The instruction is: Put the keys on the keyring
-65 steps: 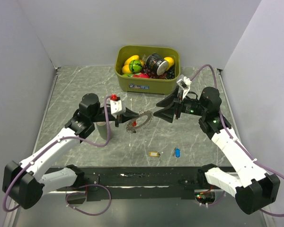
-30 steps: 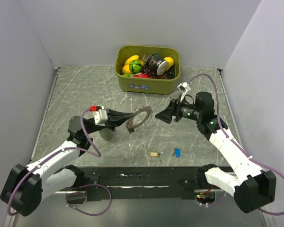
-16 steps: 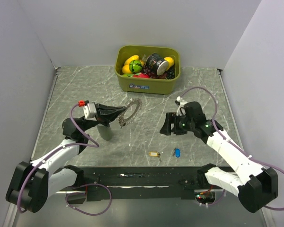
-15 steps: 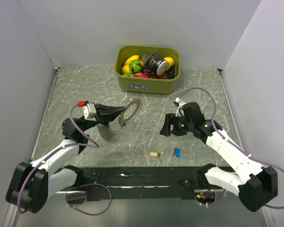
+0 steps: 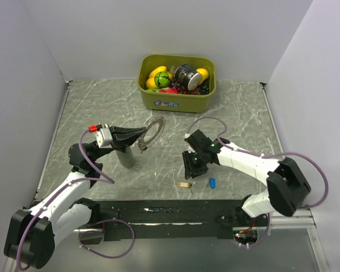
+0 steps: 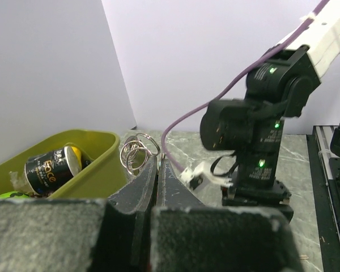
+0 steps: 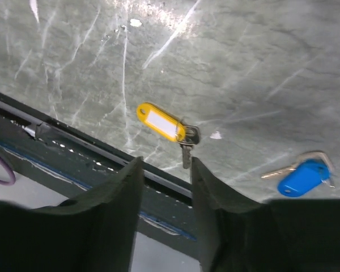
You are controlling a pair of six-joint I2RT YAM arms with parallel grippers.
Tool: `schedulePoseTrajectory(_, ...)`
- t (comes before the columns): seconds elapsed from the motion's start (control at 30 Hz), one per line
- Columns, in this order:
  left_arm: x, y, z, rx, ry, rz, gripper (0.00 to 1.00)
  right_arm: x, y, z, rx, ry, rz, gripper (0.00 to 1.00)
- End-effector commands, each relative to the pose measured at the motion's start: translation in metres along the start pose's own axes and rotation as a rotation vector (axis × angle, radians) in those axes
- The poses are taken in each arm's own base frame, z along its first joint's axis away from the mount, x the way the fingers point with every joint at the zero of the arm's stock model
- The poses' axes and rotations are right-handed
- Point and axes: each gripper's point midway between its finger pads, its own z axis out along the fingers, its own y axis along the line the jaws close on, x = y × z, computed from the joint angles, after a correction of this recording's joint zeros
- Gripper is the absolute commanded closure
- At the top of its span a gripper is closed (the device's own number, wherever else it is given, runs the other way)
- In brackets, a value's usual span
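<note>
My left gripper is shut on the edge of the keyring, a silvery loop held up above the table. The left wrist view shows the keyring sticking out past the closed fingertips. Two keys lie near the front edge: one with a yellow tag and one with a blue tag. My right gripper hangs just above the yellow key, pointing down. In the right wrist view its jaws stand apart with nothing between them. The yellow key lies just ahead of them, the blue key to the right.
An olive-green bin full of toys and a can stands at the back centre. A grey cylinder stands under my left arm. The black front rail runs just in front of the keys. Grey walls close in left and right.
My right arm has swung down and toward the front edge, ending over the yellow key with its jaws narrower. My left gripper has drawn back and to the left, carrying the keyring.
</note>
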Motion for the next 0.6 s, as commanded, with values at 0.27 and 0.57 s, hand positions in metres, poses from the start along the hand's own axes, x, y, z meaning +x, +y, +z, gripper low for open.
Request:
schedulePoseTrajectory(0.27, -0.027, -0.003, -0.001, 0.004, -0.041, 0.096, 0.99, -0.003, 0.003, 0.026, 0.085, 0.068, 0.015, 0.66)
schedulePoseTrajectory(0.57, -0.024, -0.003, -0.001, 0.002, -0.033, 0.087, 0.99, 0.009, 0.001, 0.04, 0.087, 0.114, 0.003, 0.7)
